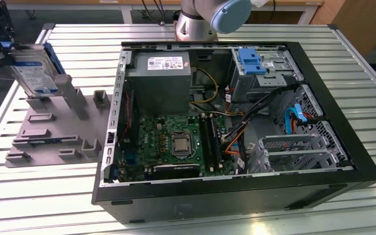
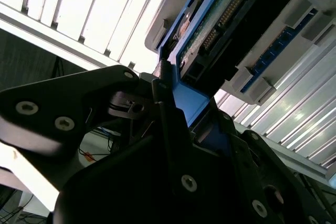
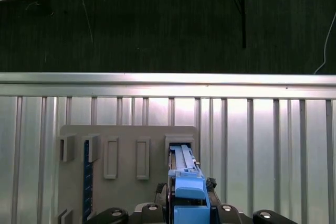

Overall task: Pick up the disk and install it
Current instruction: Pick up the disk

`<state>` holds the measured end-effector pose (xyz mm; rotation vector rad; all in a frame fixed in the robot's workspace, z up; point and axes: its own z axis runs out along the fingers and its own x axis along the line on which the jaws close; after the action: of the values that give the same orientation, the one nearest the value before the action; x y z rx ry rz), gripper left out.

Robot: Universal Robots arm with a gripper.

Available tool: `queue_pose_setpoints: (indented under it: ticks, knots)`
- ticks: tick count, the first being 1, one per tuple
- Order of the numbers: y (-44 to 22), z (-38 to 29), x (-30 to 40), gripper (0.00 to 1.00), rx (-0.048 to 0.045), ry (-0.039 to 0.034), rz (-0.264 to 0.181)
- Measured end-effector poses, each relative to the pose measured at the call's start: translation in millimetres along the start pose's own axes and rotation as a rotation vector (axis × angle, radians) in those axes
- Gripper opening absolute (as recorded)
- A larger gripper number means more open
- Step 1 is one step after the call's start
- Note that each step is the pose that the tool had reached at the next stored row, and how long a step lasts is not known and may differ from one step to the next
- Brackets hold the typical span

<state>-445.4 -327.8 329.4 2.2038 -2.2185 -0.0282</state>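
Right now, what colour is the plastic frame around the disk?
Blue, the frame edging the disk; the second wrist view shows it best.

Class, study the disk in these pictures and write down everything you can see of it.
The disk is a flat, silver, metal-looking rectangle with a white-and-blue label and a blue plastic rail frame. The second wrist view shows a green circuit board on one face. It stands on edge, tilted, clamped at its blue frame by the gripper, over the grey holder, at the exterior view's left of the open computer case. Whether it touches the holder is unclear.
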Motion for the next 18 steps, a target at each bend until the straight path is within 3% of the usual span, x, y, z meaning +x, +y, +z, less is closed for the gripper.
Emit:
queue_pose_setpoints:
  ticks: [18]
  knots:
    - [0.1, -5.9, 0.0, 0.36, 0.0, 0.0, 0.0]
